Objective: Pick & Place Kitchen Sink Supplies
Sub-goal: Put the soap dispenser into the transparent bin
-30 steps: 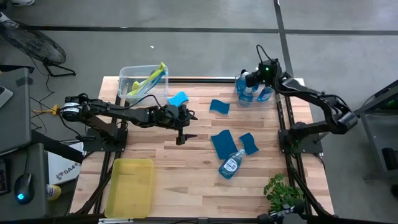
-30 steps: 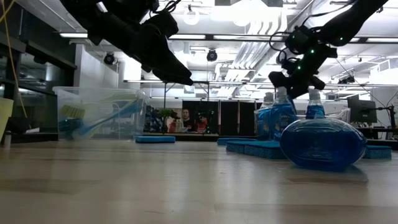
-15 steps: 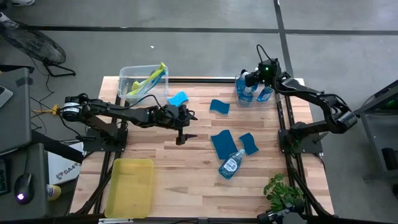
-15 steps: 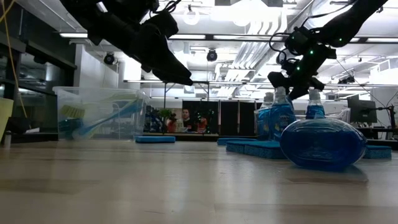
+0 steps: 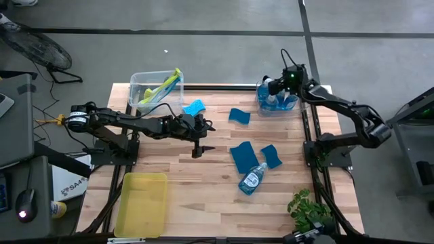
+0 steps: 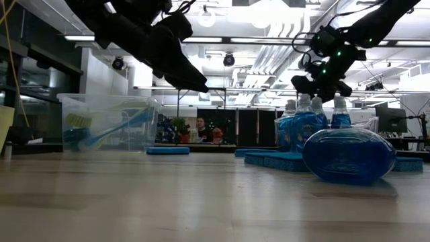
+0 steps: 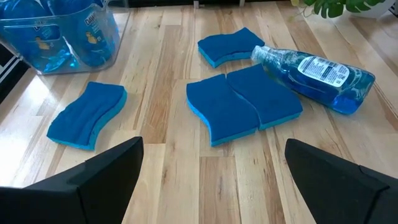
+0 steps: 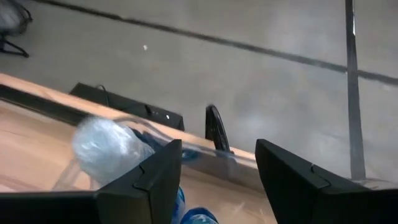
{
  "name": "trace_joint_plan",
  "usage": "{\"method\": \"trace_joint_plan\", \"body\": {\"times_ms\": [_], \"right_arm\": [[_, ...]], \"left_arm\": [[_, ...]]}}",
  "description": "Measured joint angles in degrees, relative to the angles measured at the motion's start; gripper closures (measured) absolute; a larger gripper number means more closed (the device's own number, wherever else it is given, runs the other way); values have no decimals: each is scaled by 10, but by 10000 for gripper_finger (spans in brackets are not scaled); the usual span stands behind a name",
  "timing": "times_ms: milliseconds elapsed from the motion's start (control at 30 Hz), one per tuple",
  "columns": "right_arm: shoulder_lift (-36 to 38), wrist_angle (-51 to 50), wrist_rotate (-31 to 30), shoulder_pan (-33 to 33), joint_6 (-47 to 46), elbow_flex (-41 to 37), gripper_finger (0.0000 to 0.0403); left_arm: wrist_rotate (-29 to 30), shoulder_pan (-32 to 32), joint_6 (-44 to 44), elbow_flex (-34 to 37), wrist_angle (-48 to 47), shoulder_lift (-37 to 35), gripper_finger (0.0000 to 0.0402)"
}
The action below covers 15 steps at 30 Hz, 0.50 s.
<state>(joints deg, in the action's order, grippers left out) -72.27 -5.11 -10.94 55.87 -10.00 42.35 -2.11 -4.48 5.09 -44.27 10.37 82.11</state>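
My right gripper [image 5: 274, 87] [image 8: 217, 168] hangs open above a clear bin [image 5: 262, 110] at the table's far right, where soap bottles [image 6: 306, 124] stand upright. One white cap [image 8: 106, 149] shows beside its fingers, with nothing between them. My left gripper [image 5: 199, 148] [image 7: 214, 171] is open above mid-table and holds nothing. Another soap bottle [image 5: 252, 179] [image 7: 317, 68] lies on its side. Several blue sponges [image 5: 242, 157] [image 7: 87, 115] lie flat on the wood. Yellow-green brushes [image 5: 163, 87] lean in a clear bin [image 5: 139, 81] at the far left.
A yellow tray [image 5: 142, 202] sits at the near left corner. A small green plant [image 5: 308, 207] stands at the near right edge. Bare wood lies between the tray and the lying bottle. People show in the room beyond the table.
My right gripper's fingers have spread a little above the far right bin. The soap bottle under them has come free and stands in the bin among the others.
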Motion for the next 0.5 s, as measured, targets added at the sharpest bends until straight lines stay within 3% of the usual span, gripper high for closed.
{"method": "trace_joint_plan", "body": {"times_ms": [367,500], "right_arm": [[111,-4,14,0,0,0,203],[160,-12,65,-1,-1,0,203]], "left_arm": [[0,0,-5,0,0,0,17],[1,0,-5,0,0,0,17]]}}
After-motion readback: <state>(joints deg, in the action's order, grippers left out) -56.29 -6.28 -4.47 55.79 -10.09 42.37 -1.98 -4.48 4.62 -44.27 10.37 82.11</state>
